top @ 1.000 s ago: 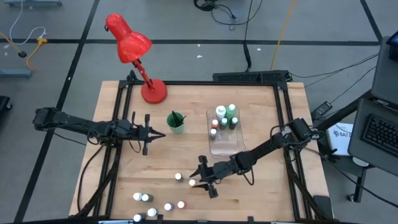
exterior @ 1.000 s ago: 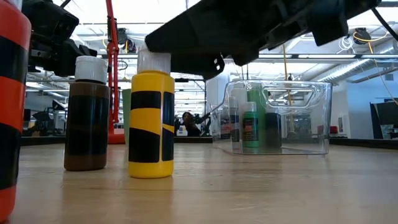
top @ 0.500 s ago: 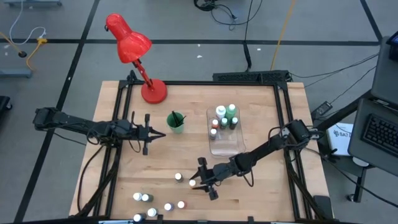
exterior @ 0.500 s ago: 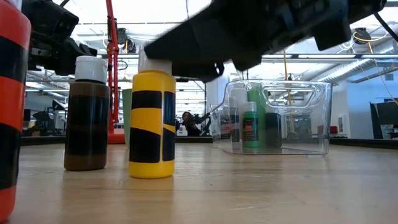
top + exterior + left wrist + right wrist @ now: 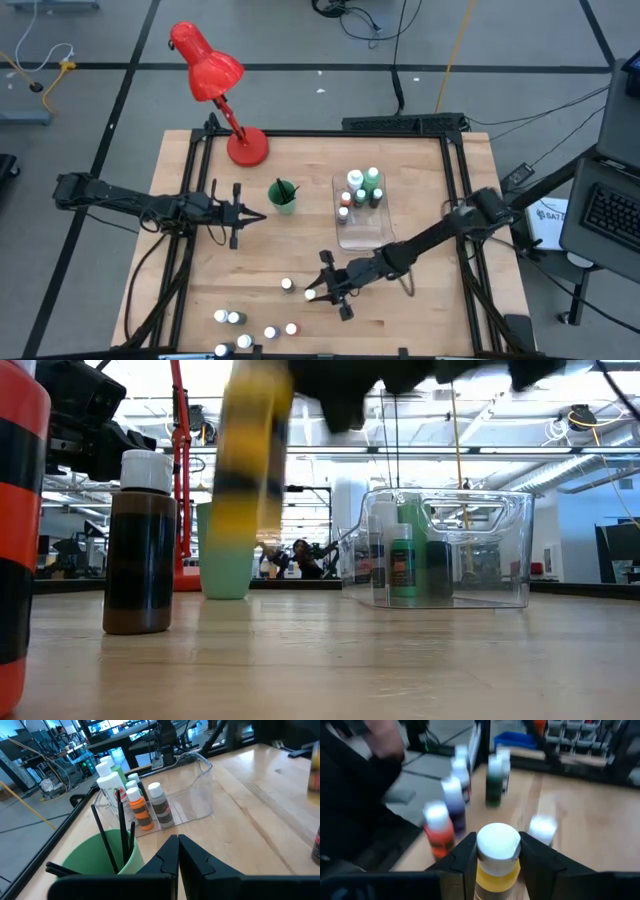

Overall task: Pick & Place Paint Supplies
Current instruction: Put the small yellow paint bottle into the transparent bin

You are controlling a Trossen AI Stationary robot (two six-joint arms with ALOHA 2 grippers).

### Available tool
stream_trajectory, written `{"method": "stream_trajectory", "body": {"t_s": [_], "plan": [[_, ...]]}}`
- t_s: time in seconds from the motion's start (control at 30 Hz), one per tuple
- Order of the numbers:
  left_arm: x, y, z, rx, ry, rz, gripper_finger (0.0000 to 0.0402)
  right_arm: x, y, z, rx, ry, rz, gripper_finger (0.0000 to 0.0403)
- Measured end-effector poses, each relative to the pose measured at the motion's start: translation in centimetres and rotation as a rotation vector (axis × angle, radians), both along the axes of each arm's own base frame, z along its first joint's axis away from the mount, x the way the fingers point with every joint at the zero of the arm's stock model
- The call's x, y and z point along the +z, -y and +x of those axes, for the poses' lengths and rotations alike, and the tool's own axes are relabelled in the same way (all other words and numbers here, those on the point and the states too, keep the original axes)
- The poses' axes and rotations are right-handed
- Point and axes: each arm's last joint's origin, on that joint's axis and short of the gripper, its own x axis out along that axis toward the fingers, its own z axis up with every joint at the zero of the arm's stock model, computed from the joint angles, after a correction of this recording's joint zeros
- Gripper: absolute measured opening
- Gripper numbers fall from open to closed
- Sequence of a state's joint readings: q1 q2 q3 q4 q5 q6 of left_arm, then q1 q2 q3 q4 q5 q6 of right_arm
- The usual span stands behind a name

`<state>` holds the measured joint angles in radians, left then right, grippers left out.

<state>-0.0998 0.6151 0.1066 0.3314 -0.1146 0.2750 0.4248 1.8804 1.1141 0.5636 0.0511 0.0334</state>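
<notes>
your right gripper (image 5: 496, 851) clamps the yellow bottle (image 5: 247, 450) by its cap, lifting it off the table (image 5: 420, 310) for the bin (image 5: 362, 232); left gripper's (image 5: 178, 851) fingers rest together.

Left gripper (image 5: 178, 851): lower centre of frame, dark fingers pressed together. Green cup (image 5: 100, 857): lower left, holding thin dark brushes (image 5: 120, 827). Clear bin (image 5: 192, 787): centre, on the wooden table (image 5: 260, 795), containing white-capped bottles, among them an orange bottle (image 5: 139, 810) and a brown bottle (image 5: 159, 805).
</notes>
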Motion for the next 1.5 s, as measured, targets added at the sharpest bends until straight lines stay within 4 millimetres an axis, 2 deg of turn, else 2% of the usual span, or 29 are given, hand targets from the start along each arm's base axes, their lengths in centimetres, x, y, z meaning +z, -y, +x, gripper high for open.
{"method": "stream_trajectory", "body": {"t_s": [0.07,0.17,0.27,0.33,0.43,0.6,0.87,1.1,1.5], "plan": [[0.0,0.0,0.0,-0.001,0.001,0.007,0.0015,3.4,0.3,-0.9,-0.02,0.003,-0.012,0.0109],[0.0,0.0,0.0,-0.002,0.001,0.008,0.0015,7.9,0.9,-3.3,-0.139,0.001,-0.102,0.0109],[0.0,0.0,0.0,-0.002,0.001,0.008,0.0015,10.8,1.6,-6.2,-0.253,0.027,-0.223,0.0109],[0.0,0.0,0.0,-0.001,0.0,0.009,0.0015,11.4,2.3,-8.0,-0.266,0.05,-0.253,0.0109],[0.0,0.0,0.0,-0.002,-0.006,0.01,0.0015,10.5,4.1,-9.9,-0.323,0.059,-0.203,0.0109],[0.0,0.0,0.0,-0.002,-0.005,0.011,0.0015,6.9,8.1,-11.9,-0.533,-0.001,-0.151,0.0109],[-0.1,0.0,0.0,-0.006,-0.006,0.034,0.0015,2.9,11.3,-13.4,-0.634,0.015,-0.103,0.0109],[0.0,0.0,0.0,-0.006,-0.006,0.033,0.0015,-0.3,13.7,-13.6,-0.741,0.016,-0.058,0.0109],[0.0,0.0,0.0,-0.006,0.001,0.033,0.0015,-3.5,15.3,-12.2,-0.758,-0.09,-0.067,0.0109]]}}
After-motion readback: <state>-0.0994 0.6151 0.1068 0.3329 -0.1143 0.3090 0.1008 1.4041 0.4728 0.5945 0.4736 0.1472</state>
